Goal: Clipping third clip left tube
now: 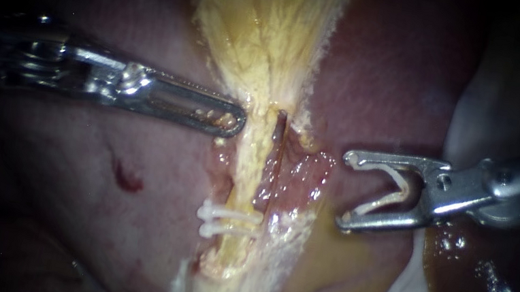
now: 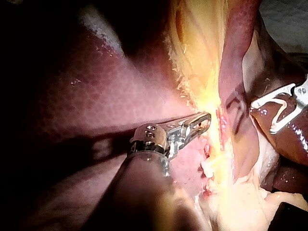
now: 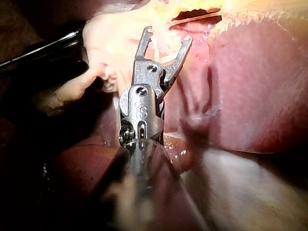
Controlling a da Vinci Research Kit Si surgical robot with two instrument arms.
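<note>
Left tube (image 1: 249, 165) wore two clips (image 1: 225, 220). The right instrument (image 1: 344, 189), jaws wide and holding a new clip (image 1: 394, 190), probably needed to go right around it. The left instrument (image 1: 236, 122) had its jaws together.

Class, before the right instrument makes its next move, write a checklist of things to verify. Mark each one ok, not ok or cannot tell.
1. The white V-shaped clip sits loaded in the right instrument: ok.
2. That clip is around the pale yellow left tube: not ok. In the endoscope view the instrument stands apart from the tube, to its right.
3. The two white clips already on that tube leave bare tube above them: ok.
4. The left instrument, tip at the tube's edge, has a firm hold: cannot tell.
5. The thin dark tube alongside is out of the clip's path: cannot tell.
</note>
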